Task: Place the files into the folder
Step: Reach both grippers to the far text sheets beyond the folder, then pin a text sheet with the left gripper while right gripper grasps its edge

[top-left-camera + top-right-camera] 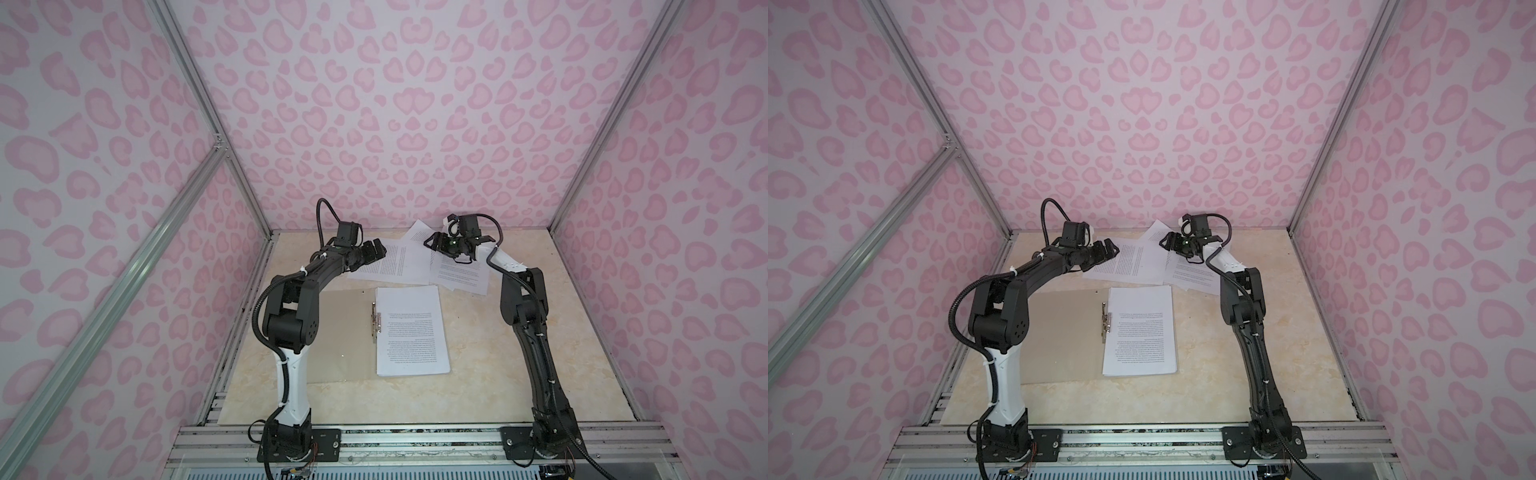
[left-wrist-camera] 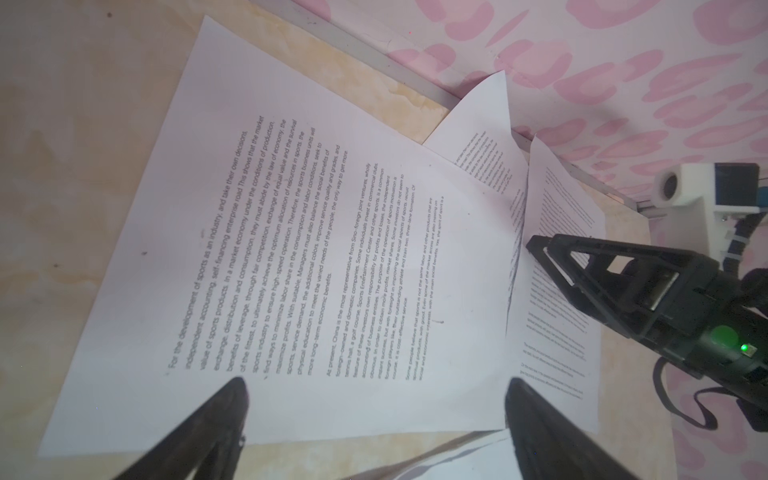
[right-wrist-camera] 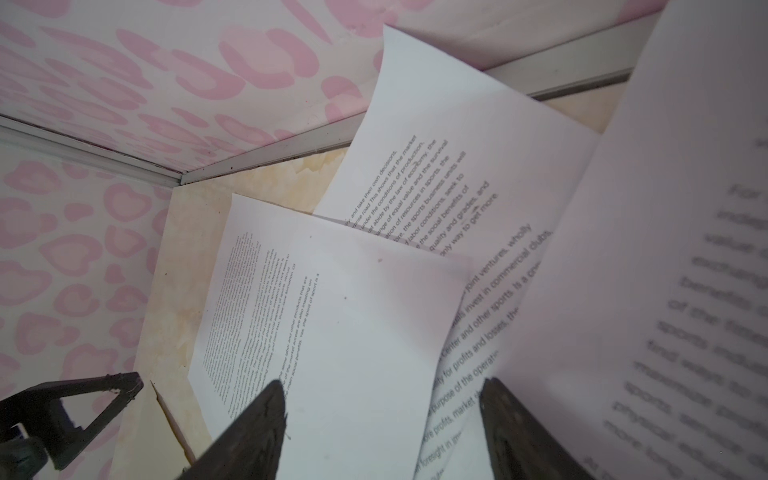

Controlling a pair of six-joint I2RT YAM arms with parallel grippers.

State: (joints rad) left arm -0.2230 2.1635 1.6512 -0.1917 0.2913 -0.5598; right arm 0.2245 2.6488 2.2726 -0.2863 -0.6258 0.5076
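Nearest the cam, aluminium base rail [image 1: 415,440] carrying both arm mounts is seen. Beyond it, thin beige-grey cardboard folder [image 1: 345,332] lies opened flat on cream marbled tabletop [image 1: 498,374], w/ squared stack of white printed sheets [image 1: 411,332] laid on its right half beside small metal spine clip [image 1: 376,320]. Loose white printed sheets [image 1: 461,274] are fanned beyond the folder, at far edge. Left gripper [image 2: 376,384] is held over leftmost loose sheet [image 1: 390,266], jaws spread wide, nothing gripped. That sheet's long axis runs across the table, so left arm is judged nearer. Right gripper [image 3: 382,384] has jaws parted partway by a curled sheet edge, not clamped
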